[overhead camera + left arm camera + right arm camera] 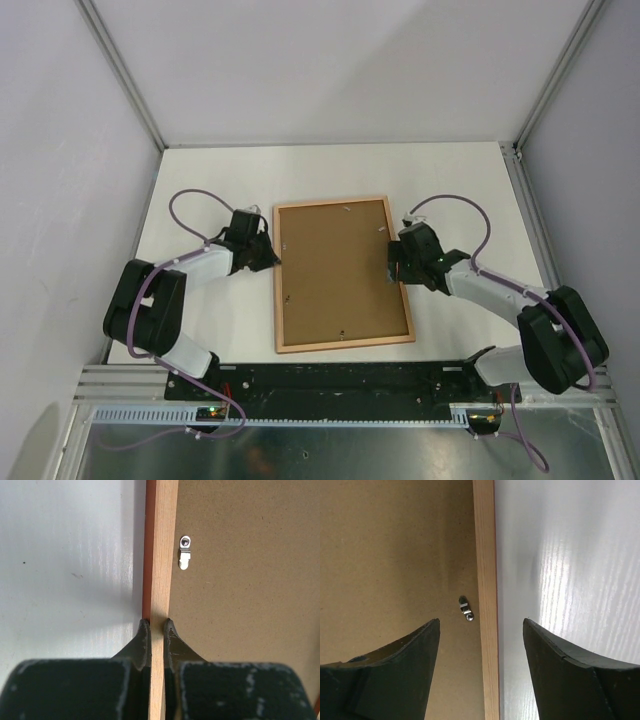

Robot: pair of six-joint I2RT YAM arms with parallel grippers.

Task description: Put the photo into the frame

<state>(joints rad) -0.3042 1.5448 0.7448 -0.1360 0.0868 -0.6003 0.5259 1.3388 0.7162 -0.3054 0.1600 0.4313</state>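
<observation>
The frame (345, 343) lies face down on the white table, pale wood rails up, with a brown backing board (335, 270) filling it. The photo is hidden. My left gripper (272, 262) is shut on the frame's left rail. In the left wrist view that gripper (156, 622) pinches the wooden rail (165, 555), one finger on each side, with a sliver of red-orange front showing. My right gripper (393, 265) stands open over the right rail. In the right wrist view the rail (485, 545) runs between the spread fingers of this gripper (481, 622), untouched.
Small metal turn clips sit on the backing board near each rail (184, 552) (466, 609). White table (220, 180) lies all round the frame. Grey enclosure walls and aluminium posts (125, 75) bound the back and sides.
</observation>
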